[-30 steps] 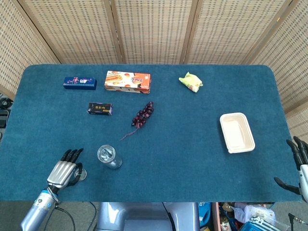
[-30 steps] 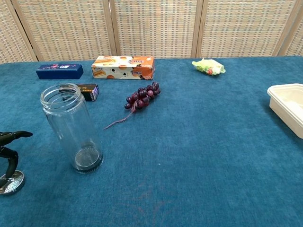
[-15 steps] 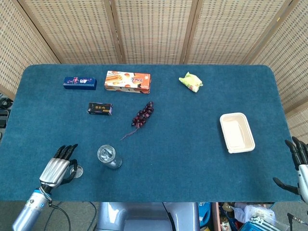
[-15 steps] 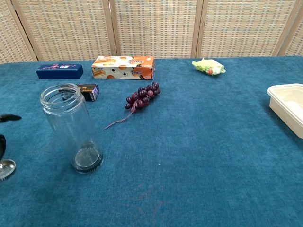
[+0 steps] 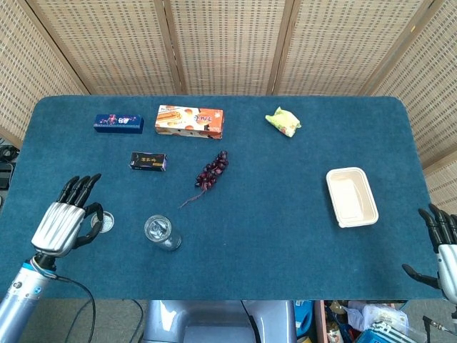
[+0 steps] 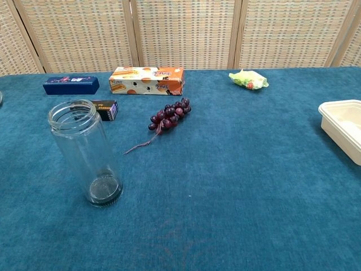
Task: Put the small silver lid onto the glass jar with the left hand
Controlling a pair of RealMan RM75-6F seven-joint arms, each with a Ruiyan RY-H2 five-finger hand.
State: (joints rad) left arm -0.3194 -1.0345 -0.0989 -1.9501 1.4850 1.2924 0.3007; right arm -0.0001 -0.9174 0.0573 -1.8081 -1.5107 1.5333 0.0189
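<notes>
The glass jar [image 5: 161,231] stands upright and open-mouthed on the blue table, near the front left; the chest view shows it tall and empty [image 6: 86,151]. My left hand [image 5: 63,218] hovers to the left of the jar and pinches the small silver lid [image 5: 105,222] at its thumb side, with the other fingers stretched out. The lid is level with the jar's mouth in the head view and a short gap apart from it. In the chest view the left hand is out of frame. My right hand [image 5: 441,246] hangs off the table's right front corner, fingers spread and empty.
A bunch of purple grapes [image 5: 211,170] lies behind the jar. Further back are a small dark box [image 5: 148,161], a blue box [image 5: 118,123], an orange box [image 5: 189,121] and a green packet [image 5: 283,121]. A white tray [image 5: 351,196] sits at the right.
My left hand has risen and drawn left and back, carrying the silver lid up off the table. In the chest view both have left the frame. The right hand has barely shifted.
</notes>
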